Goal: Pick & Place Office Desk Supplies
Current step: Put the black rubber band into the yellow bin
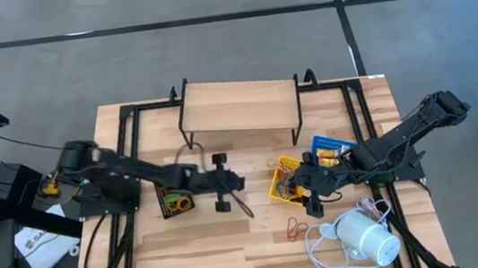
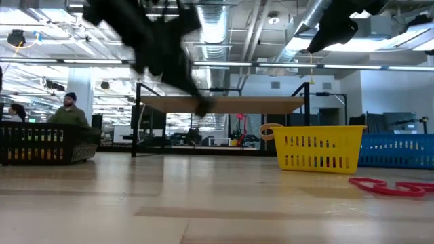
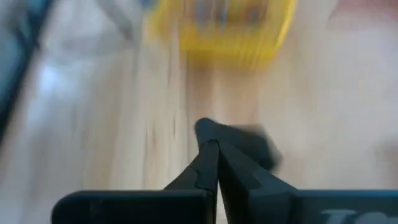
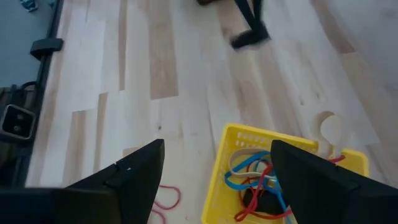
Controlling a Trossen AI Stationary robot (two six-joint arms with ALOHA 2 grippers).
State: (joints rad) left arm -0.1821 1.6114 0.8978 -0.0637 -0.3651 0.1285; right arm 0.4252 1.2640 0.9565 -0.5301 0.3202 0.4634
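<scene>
My left gripper hangs above the bare wood in the middle of the table, between the black mesh tray and the yellow tray. Its fingers are shut, with a small black object held at their tips. In the low view it is well clear of the table. My right gripper is open and hovers over the yellow tray. That tray holds blue and red rubber bands. Red rubber bands lie flat on the wood near the table's near edge.
A blue tray sits beyond the yellow one. A white cylindrical device with a cord lies at the near right. A wooden riser shelf stands at the far side. A person sits in the room behind.
</scene>
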